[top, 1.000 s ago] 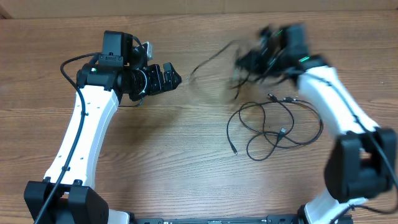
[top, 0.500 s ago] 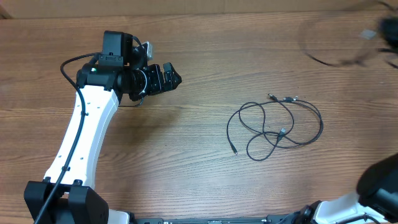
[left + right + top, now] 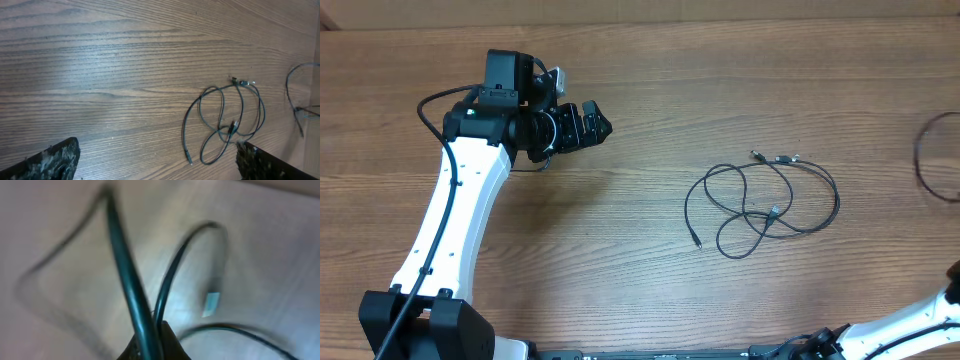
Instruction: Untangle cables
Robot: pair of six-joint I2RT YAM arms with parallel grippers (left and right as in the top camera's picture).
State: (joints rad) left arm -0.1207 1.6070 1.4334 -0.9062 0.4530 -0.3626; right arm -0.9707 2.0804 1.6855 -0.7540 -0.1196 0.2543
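Right wrist: right gripper (image 3: 150,342) clamped tight on one cable (image 3: 125,265); left gripper (image 3: 592,124) spread wide, holding nothing.

A brown wood-grain tabletop (image 3: 640,290) fills the view from above, its grain running from side to side. A paler band (image 3: 720,8) lines the far edge. Closer views show fine dark streaks in the wood, one view heavily blurred.

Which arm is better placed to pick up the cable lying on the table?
Left. The left end effector is open and empty; the right end effector is shut on a second cable.
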